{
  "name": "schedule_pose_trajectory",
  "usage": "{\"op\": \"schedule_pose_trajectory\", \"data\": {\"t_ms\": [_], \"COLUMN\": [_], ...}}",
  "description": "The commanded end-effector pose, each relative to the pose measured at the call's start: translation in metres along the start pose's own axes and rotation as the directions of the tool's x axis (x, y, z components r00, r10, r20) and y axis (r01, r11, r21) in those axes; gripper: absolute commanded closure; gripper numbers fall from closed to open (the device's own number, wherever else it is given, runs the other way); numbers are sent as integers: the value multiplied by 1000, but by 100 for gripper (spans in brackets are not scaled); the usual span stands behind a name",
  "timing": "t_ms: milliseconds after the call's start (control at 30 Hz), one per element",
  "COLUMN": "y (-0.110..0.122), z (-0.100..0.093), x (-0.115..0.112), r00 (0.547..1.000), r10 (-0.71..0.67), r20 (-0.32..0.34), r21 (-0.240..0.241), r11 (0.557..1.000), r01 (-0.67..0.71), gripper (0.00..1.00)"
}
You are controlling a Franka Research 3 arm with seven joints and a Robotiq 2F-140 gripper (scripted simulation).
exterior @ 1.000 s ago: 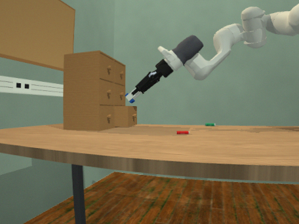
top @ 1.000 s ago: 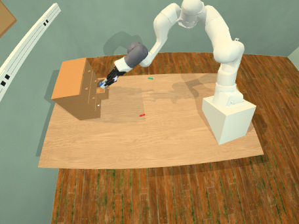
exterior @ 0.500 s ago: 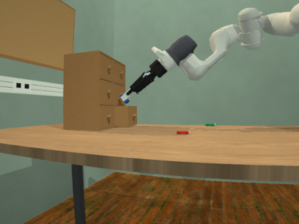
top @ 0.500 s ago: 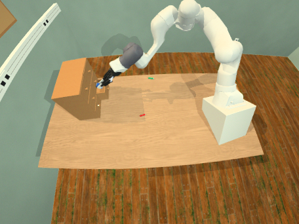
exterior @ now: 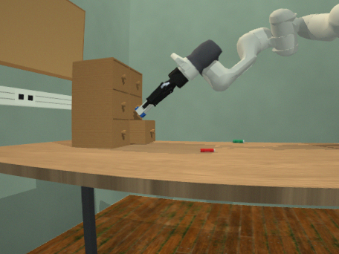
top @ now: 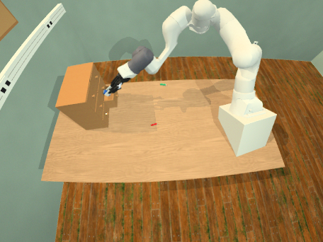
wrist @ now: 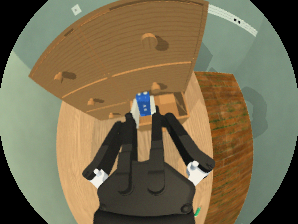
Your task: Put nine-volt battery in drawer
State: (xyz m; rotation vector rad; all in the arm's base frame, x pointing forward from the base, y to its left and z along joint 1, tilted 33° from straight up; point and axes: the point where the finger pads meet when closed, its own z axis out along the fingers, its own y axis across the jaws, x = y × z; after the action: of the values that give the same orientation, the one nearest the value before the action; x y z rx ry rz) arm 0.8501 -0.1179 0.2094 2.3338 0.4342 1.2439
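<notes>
The wooden chest stands at the table's far left. Its bottom-row right drawer is pulled partly out; the other drawers are shut. My gripper is shut on the blue and white nine-volt battery. It holds the battery tilted down, just above the open drawer and close to the chest's front.
A small red item lies on the table in front of the chest. A small green item lies further back. The robot's white base stands at the right.
</notes>
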Motion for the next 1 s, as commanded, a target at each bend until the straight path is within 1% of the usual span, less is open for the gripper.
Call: {"op": "schedule_pose_trajectory", "data": {"t_ms": [0,967], "y": [-1,-3], "z": [0,-1], "x": [2,2], "r00": [1000,1000], "r10": [-15,-15], "r20": [-1,-1], "r21": [3,3], "r11": [1000,1000], "r01": [15,15], "gripper": [78,78]}}
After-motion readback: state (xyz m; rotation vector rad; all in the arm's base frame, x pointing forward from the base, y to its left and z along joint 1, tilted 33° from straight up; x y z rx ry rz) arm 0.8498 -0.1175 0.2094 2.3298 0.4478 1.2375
